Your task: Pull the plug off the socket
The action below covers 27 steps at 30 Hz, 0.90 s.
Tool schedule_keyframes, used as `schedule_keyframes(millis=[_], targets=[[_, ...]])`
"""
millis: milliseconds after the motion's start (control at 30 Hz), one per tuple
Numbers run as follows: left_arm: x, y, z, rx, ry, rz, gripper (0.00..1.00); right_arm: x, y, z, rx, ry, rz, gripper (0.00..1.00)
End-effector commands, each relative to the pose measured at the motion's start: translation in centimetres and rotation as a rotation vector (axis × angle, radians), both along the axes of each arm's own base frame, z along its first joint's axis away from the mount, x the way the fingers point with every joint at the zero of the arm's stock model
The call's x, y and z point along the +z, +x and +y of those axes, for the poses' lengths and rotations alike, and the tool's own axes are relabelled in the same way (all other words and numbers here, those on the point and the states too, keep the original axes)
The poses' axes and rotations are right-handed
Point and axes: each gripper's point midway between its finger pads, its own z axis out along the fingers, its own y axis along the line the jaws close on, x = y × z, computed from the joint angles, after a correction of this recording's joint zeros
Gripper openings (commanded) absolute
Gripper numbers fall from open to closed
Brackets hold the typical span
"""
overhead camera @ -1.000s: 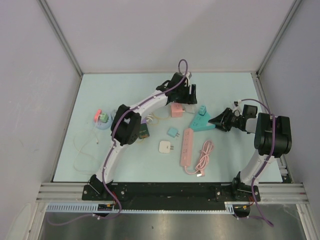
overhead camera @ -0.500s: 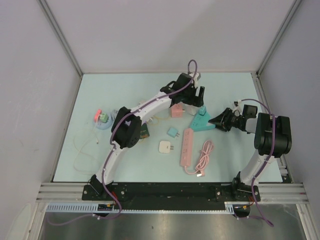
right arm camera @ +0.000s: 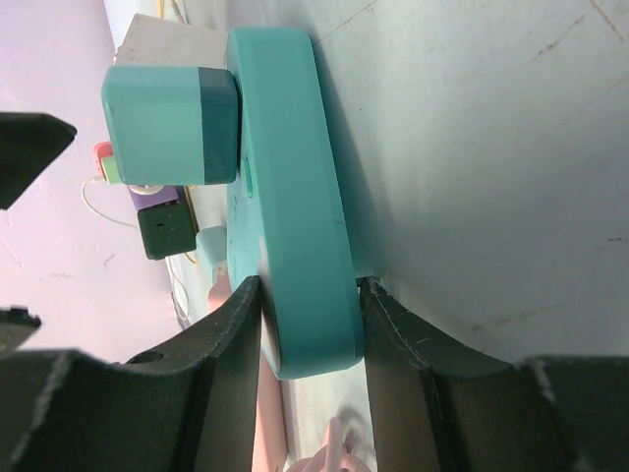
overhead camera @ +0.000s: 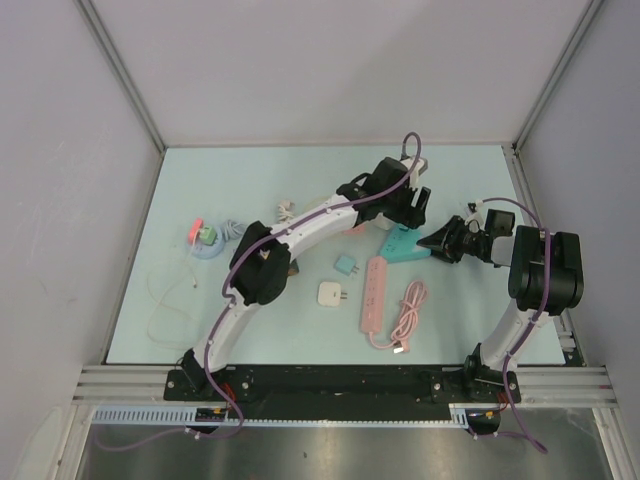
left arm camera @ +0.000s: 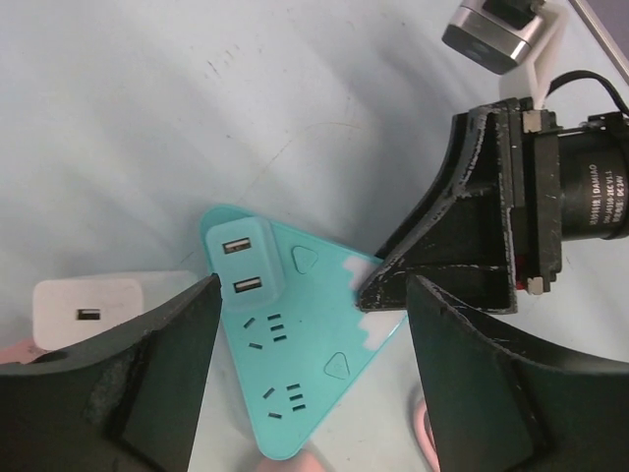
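A robotics lab cell: plain grey panel walls (overhead camera: 330,70), aluminium frame rails (overhead camera: 340,381), pale table (overhead camera: 250,180).

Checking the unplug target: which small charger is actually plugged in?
The teal two-port charger, seated in the teal triangular socket block; the white square charger beside it lies loose.

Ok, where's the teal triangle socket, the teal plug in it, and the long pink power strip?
teal triangle socket (left arm camera: 305,344), left wrist view, flat top face.
teal plug (left arm camera: 246,264), left wrist view, top face.
long pink power strip (overhead camera: 374,295), top view, middle.
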Motion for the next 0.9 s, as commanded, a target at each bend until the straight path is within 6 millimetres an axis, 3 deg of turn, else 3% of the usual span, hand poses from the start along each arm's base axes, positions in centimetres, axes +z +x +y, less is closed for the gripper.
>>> schedule_keyframes(millis=[0, 267, 600, 700, 800, 833, 867], targets=[[0.9, 1.0, 0.4, 0.013, -0.013, -0.04, 0.8, -5.3, -0.9, -3.0, -0.119, -0.183, 0.139, 0.13], [-0.1, 1.4, -0.2, 0.012, -0.018, -0.032, 0.8, -5.3, -0.9, -3.0, -0.119, -0.181, 0.137, 0.13], [-1.5, 1.7, -0.8, 0.022, -0.031, -0.004, 0.73, -5.3, -0.9, -3.0, -0.119, -0.182, 0.139, 0.13], [-1.3, 2.1, -1.2, 0.029, -0.045, -0.01, 0.66, -5.3, -0.9, -3.0, -0.118, -0.182, 0.139, 0.13], [-0.9, 2.2, -1.6, 0.033, -0.061, -0.01, 0.43, -5.3, -0.9, -2.9, -0.117, -0.181, 0.137, 0.13], [-0.6, 2.3, -1.7, 0.032, -0.064, -0.014, 0.29, -5.3, -0.9, -3.0, -0.119, -0.181, 0.137, 0.13], [-0.7, 2.3, -1.6, 0.034, -0.06, -0.01, 0.23, -5.3, -0.9, -3.0, -0.119, -0.182, 0.139, 0.13]])
